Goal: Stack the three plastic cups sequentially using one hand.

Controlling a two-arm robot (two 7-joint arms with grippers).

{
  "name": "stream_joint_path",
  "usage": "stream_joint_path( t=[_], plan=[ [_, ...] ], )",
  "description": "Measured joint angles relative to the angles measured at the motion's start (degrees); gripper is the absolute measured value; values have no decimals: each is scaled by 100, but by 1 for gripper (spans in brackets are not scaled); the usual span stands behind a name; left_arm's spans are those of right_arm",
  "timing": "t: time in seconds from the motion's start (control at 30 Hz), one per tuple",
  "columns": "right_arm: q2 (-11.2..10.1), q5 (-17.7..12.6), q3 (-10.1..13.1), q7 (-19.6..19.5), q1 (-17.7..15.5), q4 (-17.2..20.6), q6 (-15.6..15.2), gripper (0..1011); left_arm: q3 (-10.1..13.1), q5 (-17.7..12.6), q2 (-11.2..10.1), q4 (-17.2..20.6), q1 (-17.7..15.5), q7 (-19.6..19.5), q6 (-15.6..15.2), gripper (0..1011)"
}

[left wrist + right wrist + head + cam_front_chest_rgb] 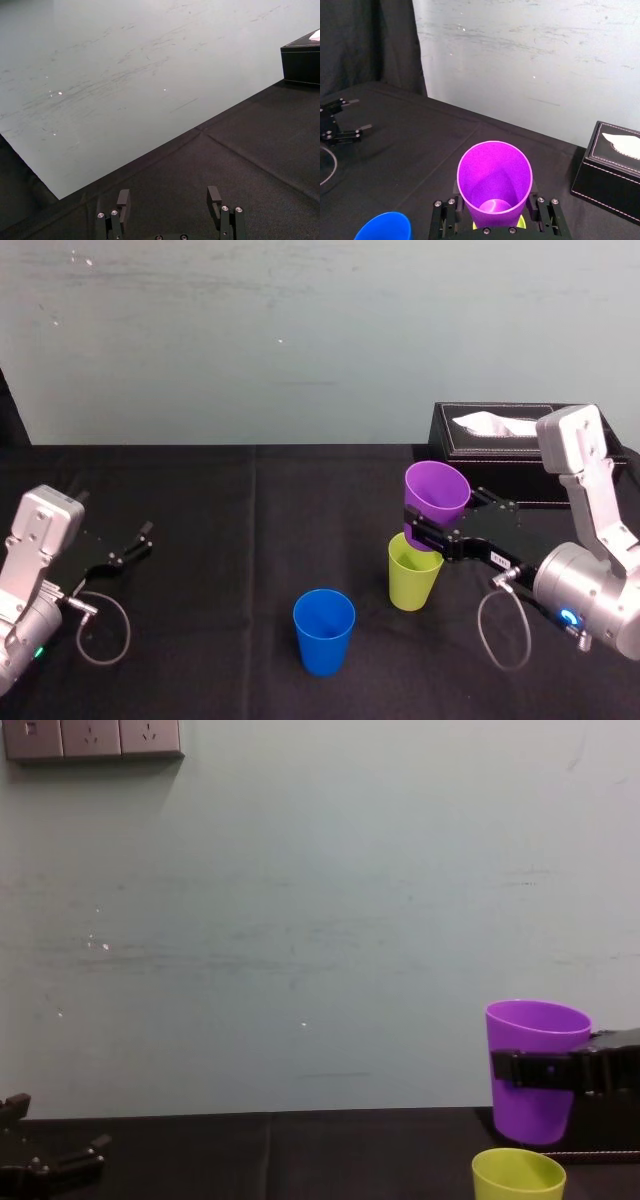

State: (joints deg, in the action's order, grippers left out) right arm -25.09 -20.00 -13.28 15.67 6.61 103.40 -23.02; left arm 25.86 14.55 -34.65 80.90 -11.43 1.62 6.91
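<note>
My right gripper [425, 530] is shut on the purple cup [437, 495], its fingers clasping the middle of the cup's wall from both sides. The cup is upright and lifted off the table. In the right wrist view the purple cup [495, 175] sits between the fingers [445, 220]. The lime-green cup [413, 575] stands upright right below it, and in the chest view a small gap shows between the purple cup [535, 1065] and the lime-green cup [518, 1175]. The blue cup [323, 630] stands alone, nearer the front and to the left. My left gripper [135, 545] rests open at the far left.
A black tissue box [500, 440] stands at the back right, behind my right arm. A black cloth [250, 510] covers the table, and a pale wall [300, 340] rises behind it. A cable loop [100, 630] lies by the left arm.
</note>
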Motion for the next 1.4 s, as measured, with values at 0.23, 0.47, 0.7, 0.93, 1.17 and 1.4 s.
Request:
stream_joint_path(
  t=[0.23, 0.47, 0.7, 0.93, 1.17, 1.4],
  plan=[
    [83, -41, -92, 17, 254, -348, -5, 726, 0, 0, 0, 0, 0, 0, 0, 1000],
    [132, -58, -192, 22, 417, -620, -11, 726, 0, 0, 0, 0, 0, 0, 0, 1000],
    [148, -31, -262, 22, 472, -751, 14, 726, 0, 0, 0, 0, 0, 0, 0, 1000],
    [183, -2, -314, 21, 510, -884, 54, 726, 0, 0, 0, 0, 0, 0, 0, 1000],
    [217, 7, -342, 22, 527, -963, 85, 726, 0, 0, 0, 0, 0, 0, 0, 1000],
    [244, 39, -346, 16, 523, -1063, 146, 726, 0, 0, 0, 0, 0, 0, 0, 1000]
  ],
)
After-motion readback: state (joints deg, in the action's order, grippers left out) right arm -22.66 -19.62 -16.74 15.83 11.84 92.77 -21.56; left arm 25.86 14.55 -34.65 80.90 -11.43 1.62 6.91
